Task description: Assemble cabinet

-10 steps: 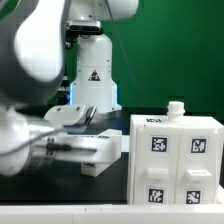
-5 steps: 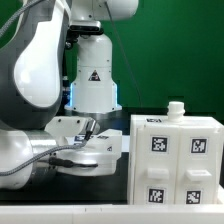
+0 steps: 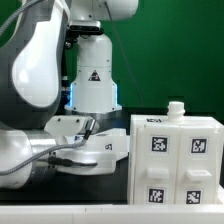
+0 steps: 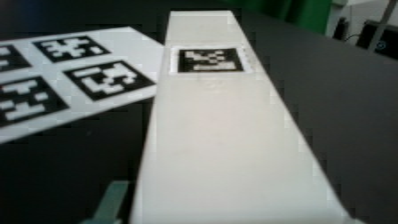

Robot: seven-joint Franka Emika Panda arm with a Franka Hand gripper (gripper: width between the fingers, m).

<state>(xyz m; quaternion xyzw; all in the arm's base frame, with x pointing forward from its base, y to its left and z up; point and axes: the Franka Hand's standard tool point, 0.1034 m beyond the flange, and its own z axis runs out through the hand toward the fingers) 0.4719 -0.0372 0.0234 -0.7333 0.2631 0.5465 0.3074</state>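
A long white block with one square tag runs straight away from my gripper (image 4: 228, 205) in the wrist view. One greenish finger (image 4: 112, 202) lies against the block's long edge; the other finger is hidden behind the block. In the exterior view the gripper (image 3: 88, 150) sits low over the table at the left, closed around the same block (image 3: 108, 147). The boxy white cabinet body (image 3: 175, 160), with several tags on its face and a small knob (image 3: 176, 107) on top, stands at the exterior view's right, just beside the block.
The marker board (image 4: 63, 75) lies flat on the dark table beside the block. The white robot base (image 3: 95, 75) with a triangle sticker stands behind the gripper. The arm's large white links fill the exterior view's left side.
The arm came down over the block and the jaws closed in on it. In the last half second the block has shifted a little to the right in the exterior view.
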